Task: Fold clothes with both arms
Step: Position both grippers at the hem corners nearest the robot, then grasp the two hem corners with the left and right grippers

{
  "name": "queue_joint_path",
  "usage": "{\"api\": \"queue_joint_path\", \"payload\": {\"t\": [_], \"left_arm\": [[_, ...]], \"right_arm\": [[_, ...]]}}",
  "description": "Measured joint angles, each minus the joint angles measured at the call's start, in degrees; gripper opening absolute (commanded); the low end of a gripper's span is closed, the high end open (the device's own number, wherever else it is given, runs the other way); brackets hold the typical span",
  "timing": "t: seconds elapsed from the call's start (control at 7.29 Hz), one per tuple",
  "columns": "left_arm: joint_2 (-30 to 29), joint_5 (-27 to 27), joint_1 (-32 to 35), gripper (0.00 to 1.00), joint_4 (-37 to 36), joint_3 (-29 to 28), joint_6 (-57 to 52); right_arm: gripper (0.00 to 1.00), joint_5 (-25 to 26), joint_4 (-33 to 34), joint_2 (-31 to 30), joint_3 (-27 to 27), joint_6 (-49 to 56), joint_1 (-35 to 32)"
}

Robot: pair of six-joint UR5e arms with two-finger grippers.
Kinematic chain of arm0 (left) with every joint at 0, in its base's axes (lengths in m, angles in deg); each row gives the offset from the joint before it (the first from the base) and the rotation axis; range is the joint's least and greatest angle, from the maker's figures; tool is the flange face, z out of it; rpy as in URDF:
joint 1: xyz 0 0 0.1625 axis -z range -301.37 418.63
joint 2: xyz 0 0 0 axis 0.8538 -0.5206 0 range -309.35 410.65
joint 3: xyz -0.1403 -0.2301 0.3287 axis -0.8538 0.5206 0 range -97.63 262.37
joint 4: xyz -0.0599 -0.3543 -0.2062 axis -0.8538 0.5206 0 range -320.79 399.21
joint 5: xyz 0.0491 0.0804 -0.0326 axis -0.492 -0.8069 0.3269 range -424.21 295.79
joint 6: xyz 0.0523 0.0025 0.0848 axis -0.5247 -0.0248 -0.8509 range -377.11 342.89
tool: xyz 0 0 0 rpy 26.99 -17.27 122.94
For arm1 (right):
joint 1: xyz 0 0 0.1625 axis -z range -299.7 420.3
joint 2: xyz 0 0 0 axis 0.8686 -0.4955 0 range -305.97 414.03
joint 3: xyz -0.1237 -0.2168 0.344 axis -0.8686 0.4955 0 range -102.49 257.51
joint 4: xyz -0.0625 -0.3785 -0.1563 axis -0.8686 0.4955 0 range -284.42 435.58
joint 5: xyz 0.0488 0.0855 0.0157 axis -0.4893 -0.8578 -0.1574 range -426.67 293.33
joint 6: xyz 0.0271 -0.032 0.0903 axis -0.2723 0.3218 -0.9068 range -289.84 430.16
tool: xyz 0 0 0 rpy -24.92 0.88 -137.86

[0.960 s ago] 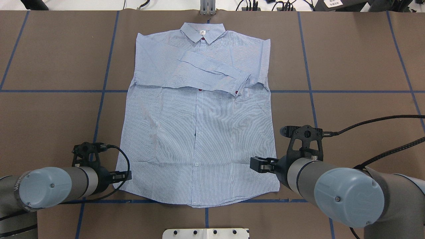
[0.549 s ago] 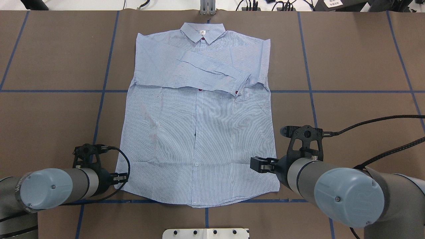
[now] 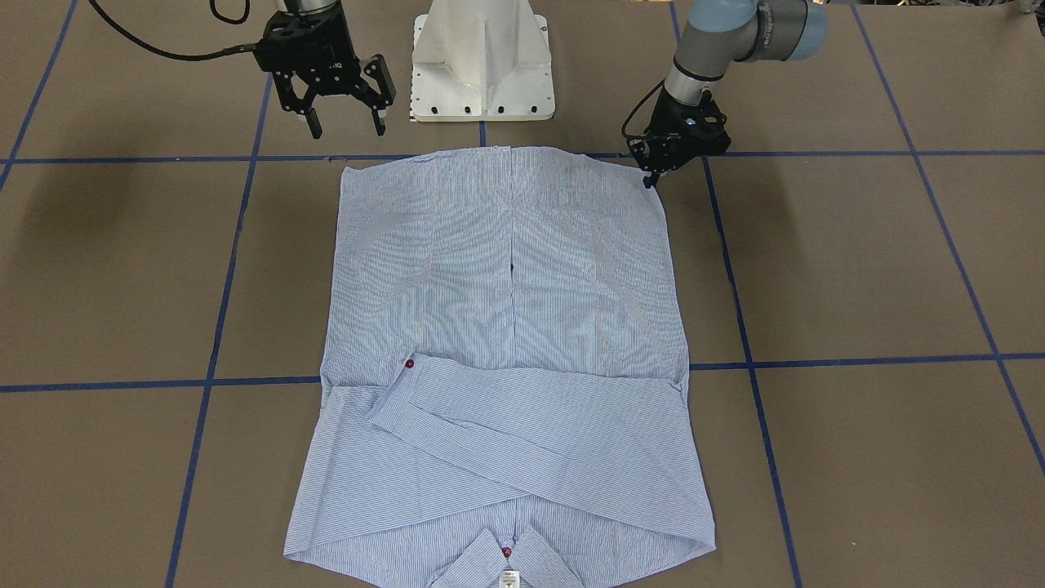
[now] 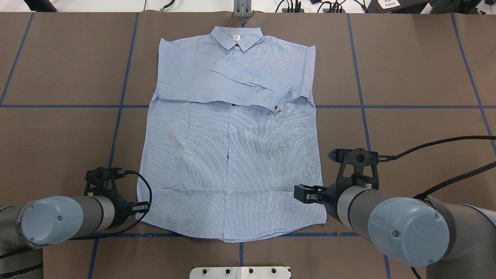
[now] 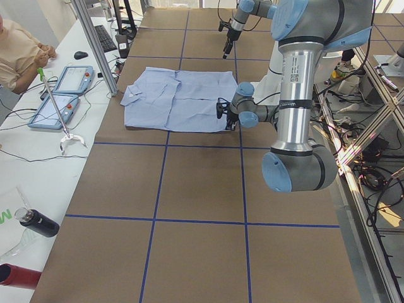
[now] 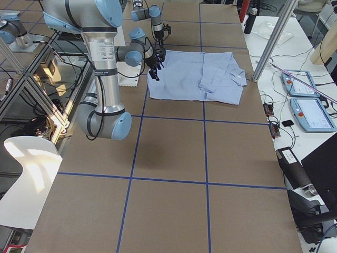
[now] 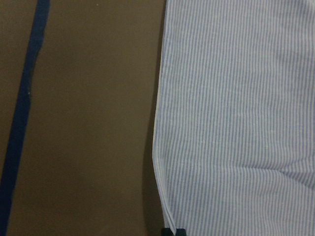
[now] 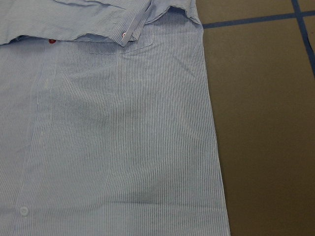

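brown table (image 4: 407,77) crossed by blue tape lines (image 4: 407,106), with a white base (image 3: 482,57) at the robot's edge. shirt (image 4: 232,155) lies flat in the middle, front up and buttoned, with its collar (image 4: 236,37) at the far side and its hem toward the robot. both sleeves (image 4: 240,81) are folded across the chest, one cuff on top near the pocket.

left gripper (image 3: 653,173) is down at the hem corner on the robot's left, tips pointing at the table. its fingers are drawn close together right at the cloth's edge, as the left wrist view also shows. i cannot tell whether any fabric is caught between them.

right gripper (image 3: 347,126) hangs above the table by the other hem corner, clear of the cloth. its fingers are spread wide and hold nothing.
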Motion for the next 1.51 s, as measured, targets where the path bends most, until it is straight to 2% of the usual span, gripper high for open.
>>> {"api": "queue_joint_path", "payload": {"t": [0.41, 0.55, 0.82, 1.23, 1.51], "left_arm": [[-1.45, -0.08, 0.01, 0.0, 0.21, 0.14, 0.4], [-1.91, -0.11, 0.01, 0.0, 0.46, 0.15, 0.87], [-2.08, -0.26, 0.01, 0.0, 1.68, 0.19, 2.02], [-1.9, -1.55, -0.57, 0.0, 3.02, 0.2, 3.36], [-2.04, -2.51, -1.06, 0.0, 3.07, 0.15, 3.33]], "right_arm": [[0.89, 2.43, -10.17, -6.54, 1.08, -4.61, 2.67], [0.82, 2.95, -11.62, -7.45, 2.05, -7.03, 3.38], [0.66, 4.25, -13.45, -7.91, 4.09, -11.88, 4.83], [0.38, 6.21, -14.03, -8.83, 5.94, -16.24, 6.36], [0.36, 7.26, -14.34, -9.64, 7.31, -17.49, 6.99]]}}
